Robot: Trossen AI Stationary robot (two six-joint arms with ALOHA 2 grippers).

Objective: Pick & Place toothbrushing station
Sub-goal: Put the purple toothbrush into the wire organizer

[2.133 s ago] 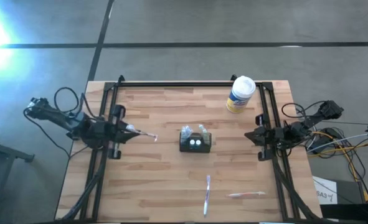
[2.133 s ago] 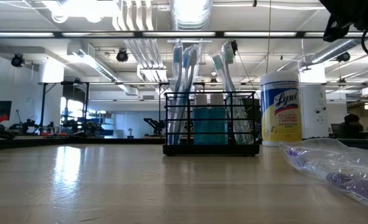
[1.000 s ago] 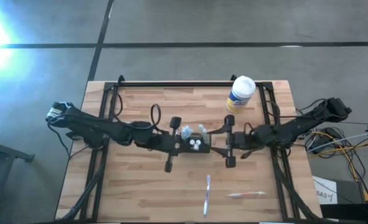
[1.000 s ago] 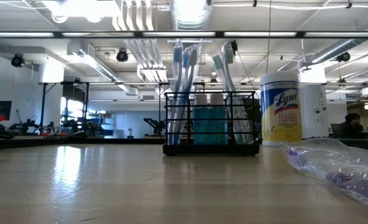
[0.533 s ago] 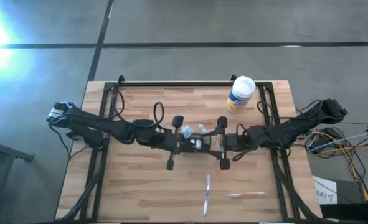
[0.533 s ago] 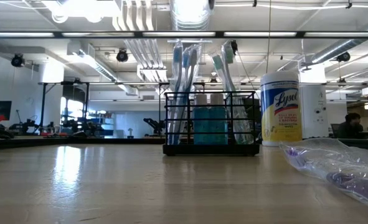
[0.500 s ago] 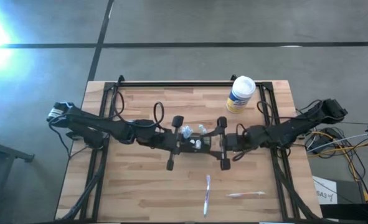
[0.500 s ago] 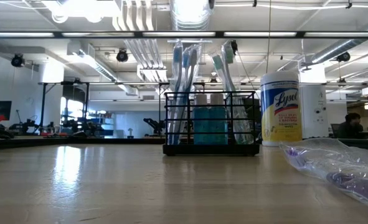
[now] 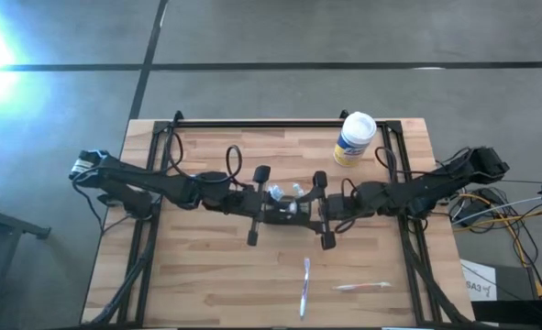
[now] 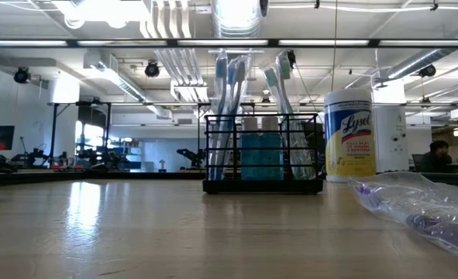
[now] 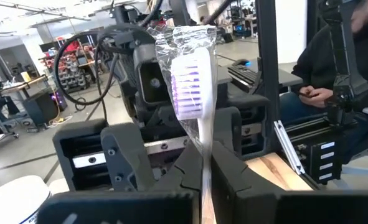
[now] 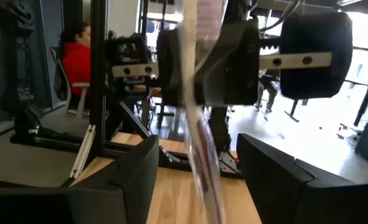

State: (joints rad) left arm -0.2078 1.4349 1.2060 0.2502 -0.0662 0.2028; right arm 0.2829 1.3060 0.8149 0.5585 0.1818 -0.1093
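The toothbrushing station (image 10: 263, 155), a black wire box holding several toothbrushes and two small blue-green bottles, stands on its base at the middle of the table. In the high view both arms meet above it and mostly cover it. My left gripper (image 9: 272, 205) (image 11: 203, 157) is shut on a toothbrush in clear wrap (image 11: 190, 81) with purple bristles. My right gripper (image 9: 300, 207) (image 12: 199, 180) faces it and is open. Its fingers stand wide on either side of the wrapped brush (image 12: 199, 106), which reaches in between them. Neither gripper shows in the low view. My left gripper pinches the wrapped toothbrush by its shaft (image 11: 203, 142), below the head, between its two fingers (image 11: 224, 165). The fingers come level from the table's left and lie along the brush. The brush sticks out ahead of them, head first, lifted clear above the station.
A white Lysol canister (image 9: 354, 138) (image 10: 359, 136) stands at the far right. Near the front edge lie a loose toothbrush (image 9: 304, 286) and another wrapped one (image 9: 363, 287) (image 10: 422, 205). People sit beyond the table (image 11: 333, 56) (image 12: 78, 53).
My right gripper has moved toward the table's left, closing on my left gripper, so its open fingers now stand around the front of the held brush. The station has stayed in place.
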